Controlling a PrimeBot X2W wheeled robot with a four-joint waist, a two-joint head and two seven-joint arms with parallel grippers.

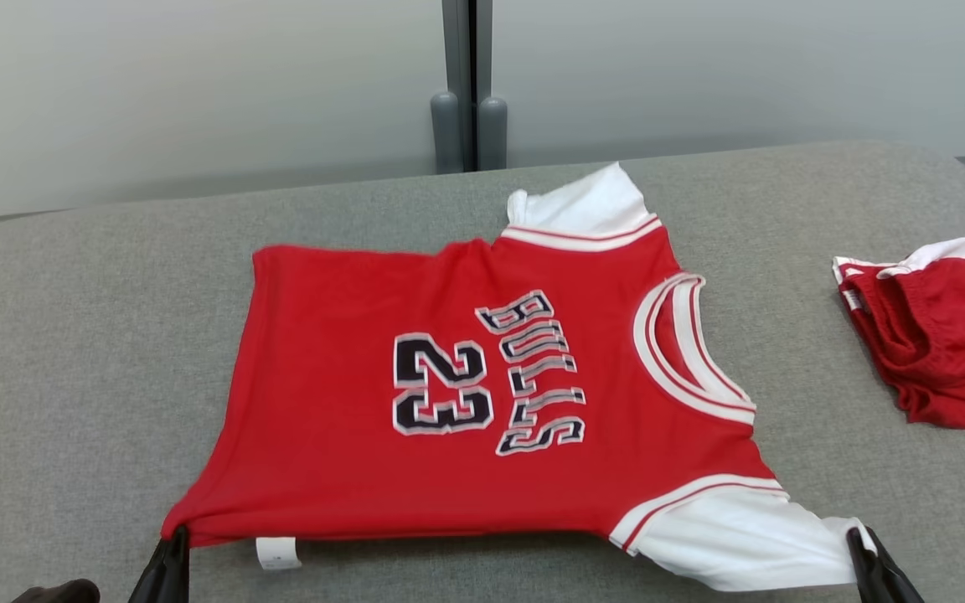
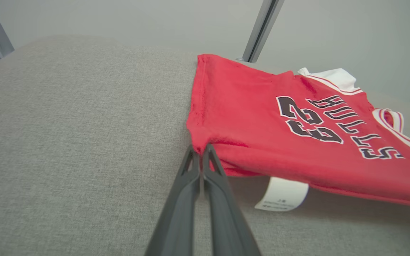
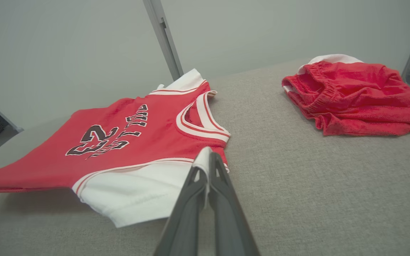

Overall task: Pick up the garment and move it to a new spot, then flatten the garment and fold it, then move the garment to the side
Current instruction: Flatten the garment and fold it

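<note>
We work on a grey cloth tabletop (image 1: pixel 72 335), with a pale wall (image 1: pixel 198 84) and one grey post (image 1: pixel 467 84) behind it. Bare tabletop lies open to the left of our left end effector (image 1: pixel 172 538), which is clamped on a hem corner of the one jersey (image 1: pixel 348 435). One label (image 1: pixel 277 553) hangs just to its right. The jersey's lifted near edge runs to our right end effector (image 1: pixel 859 536), clamped on the white sleeve. One pair of shorts (image 1: pixel 943 335) lies ahead and to its right, apart from the jersey.
</note>
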